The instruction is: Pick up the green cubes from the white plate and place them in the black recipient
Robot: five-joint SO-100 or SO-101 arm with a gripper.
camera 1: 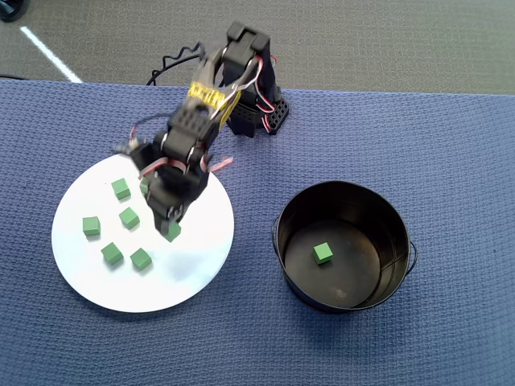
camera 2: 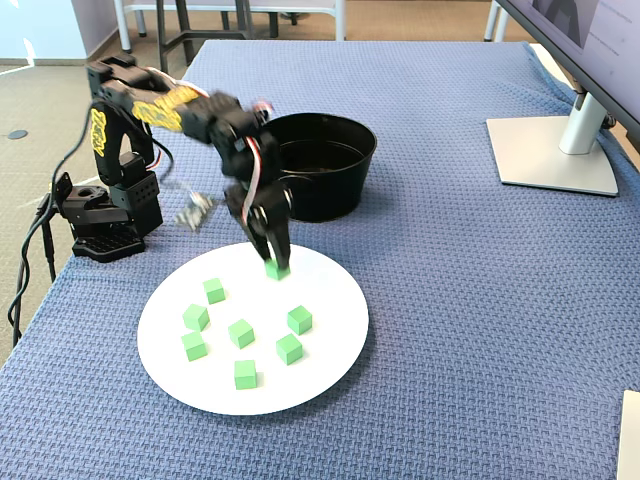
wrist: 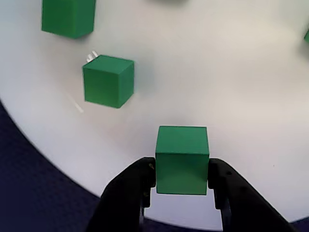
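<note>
Pinching one matte green cube (wrist: 182, 159) between its black fingers, the pincer (wrist: 182, 181) holds it over the glossy white plate (wrist: 231, 72). Seven more green cubes (camera 2: 241, 333) lie scattered on the plate, one already in the black recipient (camera 1: 322, 253), which stands to the right in the overhead view, across the blue woven bench (camera 1: 451, 145).

1. The surface (camera 2: 480, 300) is covered by a blue woven cloth.
2. In the fixed view a monitor stand (camera 2: 560, 150) with a flat grey base sits on the surface at right.
3. Beyond the far edge, chair legs (camera 2: 190, 25) stand on a tan floor (camera 2: 50, 100).
4. In the overhead view, grey carpet (camera 1: 362, 36) with a white line (camera 1: 50, 55) lies beyond the surface.
</note>
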